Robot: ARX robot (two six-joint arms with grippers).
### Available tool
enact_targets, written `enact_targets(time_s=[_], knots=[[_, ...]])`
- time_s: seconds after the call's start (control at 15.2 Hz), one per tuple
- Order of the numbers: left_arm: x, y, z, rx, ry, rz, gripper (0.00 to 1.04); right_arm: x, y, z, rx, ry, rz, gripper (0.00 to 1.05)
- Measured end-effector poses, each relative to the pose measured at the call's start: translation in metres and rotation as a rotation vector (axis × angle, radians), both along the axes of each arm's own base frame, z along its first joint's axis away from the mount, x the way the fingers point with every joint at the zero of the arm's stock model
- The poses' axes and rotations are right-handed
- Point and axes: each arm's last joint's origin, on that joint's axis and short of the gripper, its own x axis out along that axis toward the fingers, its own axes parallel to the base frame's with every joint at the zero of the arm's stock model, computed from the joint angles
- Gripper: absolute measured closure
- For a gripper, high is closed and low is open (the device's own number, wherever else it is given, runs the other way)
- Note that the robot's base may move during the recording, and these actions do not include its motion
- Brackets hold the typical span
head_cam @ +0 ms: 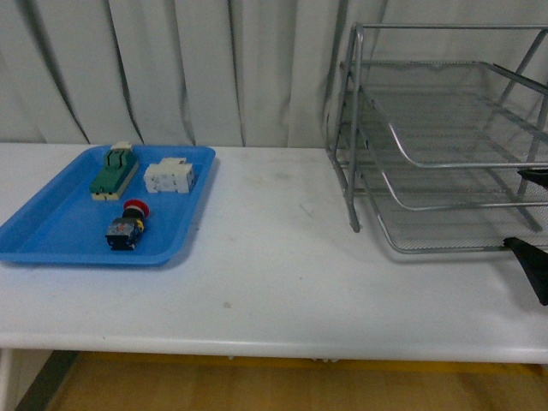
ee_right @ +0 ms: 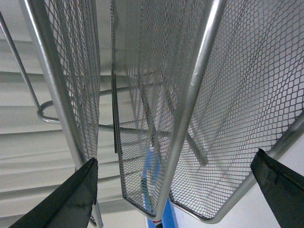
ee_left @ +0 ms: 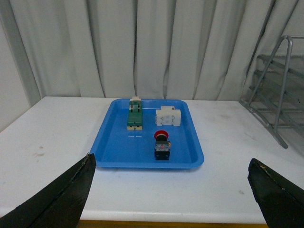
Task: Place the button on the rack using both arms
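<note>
The button, with a red cap on a dark body, lies on its side in the blue tray at the left. It also shows in the left wrist view, straight ahead of my left gripper. That gripper is open and empty, back near the table's front edge, and is not in the front view. The rack, silver mesh with three tiers, stands at the right. My right gripper is open and empty at the rack's right front. Its wrist view shows the rack's tiers close up, between its fingers.
A green-and-cream switch block and a white terminal block lie in the tray behind the button. The white table stretches between tray and rack. A pale curtain hangs behind. The table's front edge is near.
</note>
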Motion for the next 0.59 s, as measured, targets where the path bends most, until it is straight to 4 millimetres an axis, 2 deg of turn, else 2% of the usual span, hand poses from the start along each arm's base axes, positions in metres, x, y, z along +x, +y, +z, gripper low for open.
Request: enact_targets(time_s=[0.33, 0.59], knots=[[0.000, 0.000, 0.000, 0.000, 0.000, 0.000, 0.07, 0.001, 0.002, -0.005, -0.002, 0.010, 0.004, 0.06], [0.000, 0.000, 0.000, 0.000, 0.000, 0.000, 0.07, 0.014, -0.001, -0.005, -0.014, -0.019, 0.002, 0.06]])
